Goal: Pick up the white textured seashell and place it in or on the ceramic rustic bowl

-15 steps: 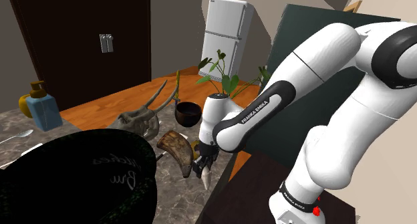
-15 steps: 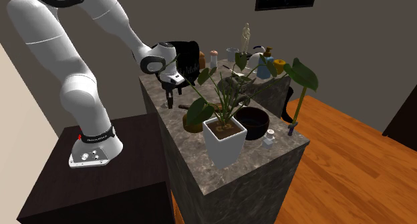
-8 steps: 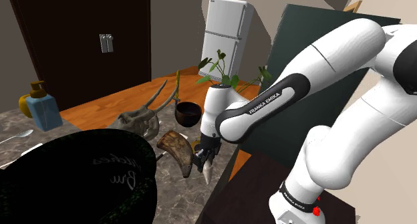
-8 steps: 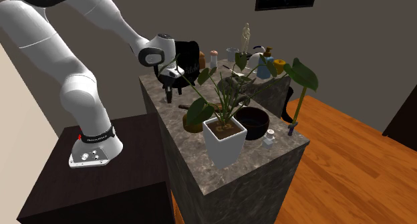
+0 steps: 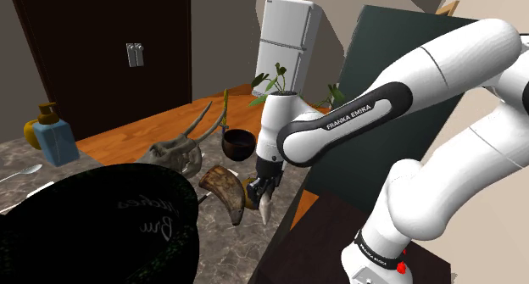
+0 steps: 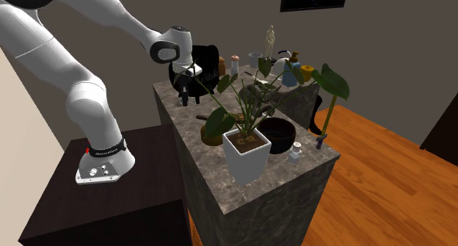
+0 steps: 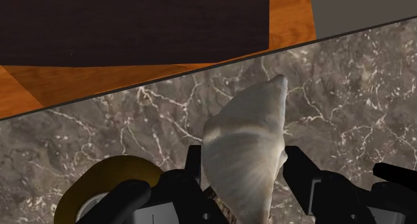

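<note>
One of the task's two steps looks done: the black gripper has its two fingers clamped on the white seashell, which sits between them with its pointed tip aimed down at the marbled countertop. In the shoulder view the shell seems to hang just clear of that surface, though the gap is hard to judge. The dark bowl stands empty. The shell is apart from the bowl, lower and to the right of it in the shoulder view, and further from the bowl than the white potted plant that stands just beside it. What is left, by this reading, is the carry across to the bowl, lowering the shell over its rim and letting go.
</note>
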Controlling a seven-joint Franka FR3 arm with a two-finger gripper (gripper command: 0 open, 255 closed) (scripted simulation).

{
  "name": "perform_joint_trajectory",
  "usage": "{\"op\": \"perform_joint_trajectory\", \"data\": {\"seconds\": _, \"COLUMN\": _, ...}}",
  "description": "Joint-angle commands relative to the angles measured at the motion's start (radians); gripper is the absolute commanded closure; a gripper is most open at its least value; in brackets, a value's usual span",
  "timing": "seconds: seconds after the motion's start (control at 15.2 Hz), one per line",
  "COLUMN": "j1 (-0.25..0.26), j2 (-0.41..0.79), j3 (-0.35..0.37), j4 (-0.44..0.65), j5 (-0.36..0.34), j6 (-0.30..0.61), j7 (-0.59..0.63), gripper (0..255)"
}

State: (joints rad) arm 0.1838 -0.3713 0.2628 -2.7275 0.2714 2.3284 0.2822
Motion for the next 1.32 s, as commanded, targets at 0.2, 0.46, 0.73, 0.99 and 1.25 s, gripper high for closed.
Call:
{"op": "perform_joint_trajectory", "data": {"seconds": 0.2, "j1": 0.000, "j2": -0.058, "j3": -0.008, "j4": 0.030, "j5": -0.007, "j6": -0.089, "j7": 0.009, "gripper": 255}}
{"op": "perform_joint_trajectory", "data": {"seconds": 0.46, "j1": -0.017, "j2": -0.062, "j3": -0.028, "j4": 0.071, "j5": -0.026, "j6": -0.136, "j7": -0.006, "gripper": 255}}
{"op": "perform_joint_trajectory", "data": {"seconds": 0.73, "j1": -0.076, "j2": 0.040, "j3": -0.081, "j4": 0.157, "j5": -0.078, "j6": -0.129, "j7": -0.076, "gripper": 255}}
{"op": "perform_joint_trajectory", "data": {"seconds": 0.99, "j1": -0.123, "j2": 0.148, "j3": -0.129, "j4": 0.259, "j5": -0.119, "j6": -0.132, "j7": -0.140, "gripper": 255}}
{"op": "perform_joint_trajectory", "data": {"seconds": 1.25, "j1": -0.162, "j2": 0.260, "j3": -0.171, "j4": 0.378, "j5": -0.149, "j6": -0.146, "j7": -0.198, "gripper": 255}}
